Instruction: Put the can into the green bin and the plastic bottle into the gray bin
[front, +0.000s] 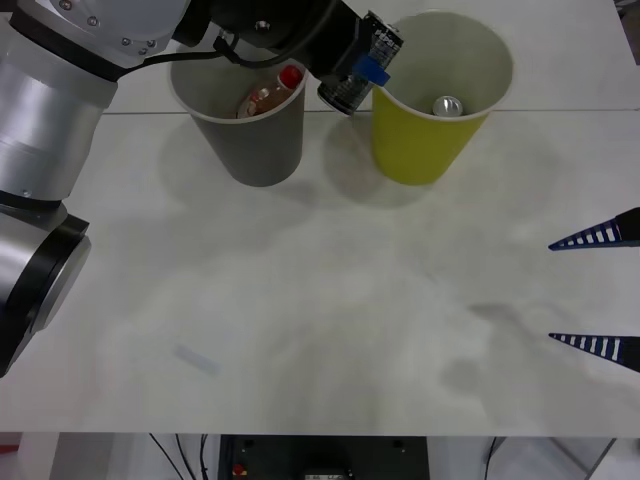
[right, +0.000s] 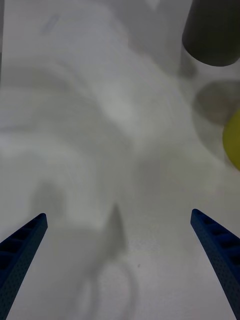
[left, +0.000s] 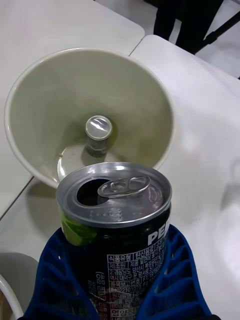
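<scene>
Ribbed left tool (left: 117, 280) gripping shiny-topped can (left: 115, 215)

Table: white top (front: 320, 300), matt, with soft grey shadows across the middle and right.
Seam: a thin line (front: 580, 110) crossing the far part of the table from left to right.
Mark: a small pale streak (front: 196, 359) on the near left of the table.
Box: dark unit (front: 322, 458) below the near edge, centre.
Cables: black leads (front: 165, 445) just left of the box.
Background: dark upright shapes (left: 187, 22) beyond the table; what they are is unclear.
</scene>
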